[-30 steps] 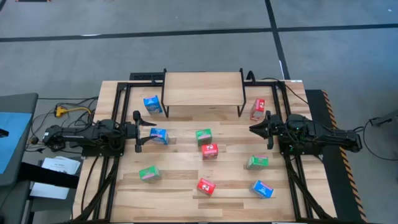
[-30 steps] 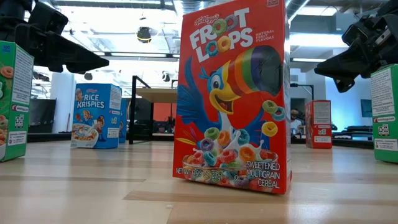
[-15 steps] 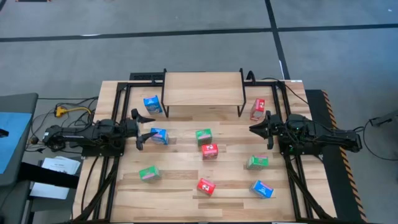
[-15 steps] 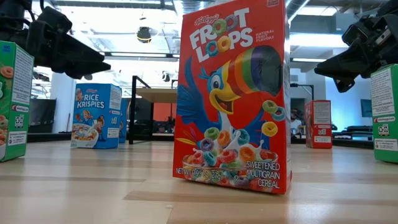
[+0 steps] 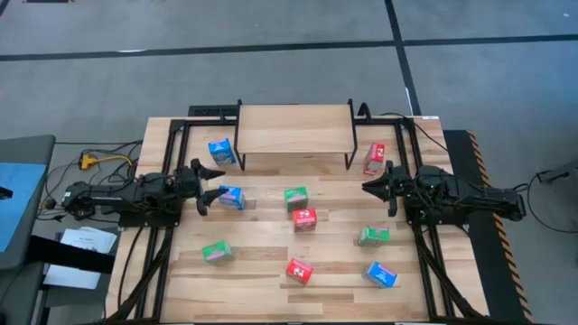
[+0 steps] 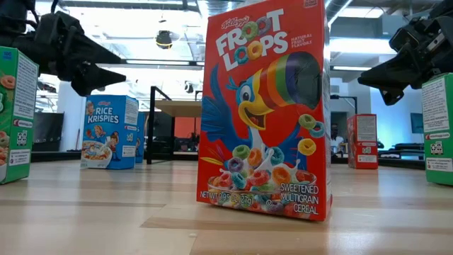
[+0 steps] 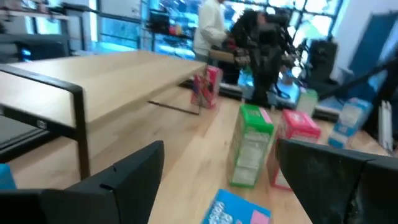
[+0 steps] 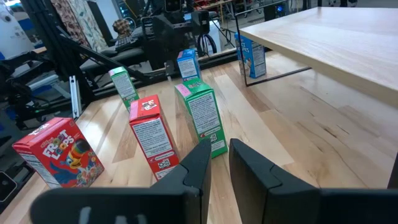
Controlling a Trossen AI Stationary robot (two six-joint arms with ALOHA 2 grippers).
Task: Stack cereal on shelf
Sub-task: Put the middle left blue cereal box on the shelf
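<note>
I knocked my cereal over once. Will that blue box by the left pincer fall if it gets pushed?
Probably, if pushed high up. The blue box stands upright on a narrow base, so it looks tippy. It is thin cardboard, likely light and a bit squashy. The open left pincer would do better squeezing its flat sides gently.

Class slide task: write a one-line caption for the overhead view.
Nine small cereal boxes stand scattered on the table before an empty shelf, the open left gripper nearing a blue box.

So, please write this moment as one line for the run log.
left gripper: open, beside blue box | right gripper: shut, waiting near red box | shelf: no boxes on it | step: approach
</note>
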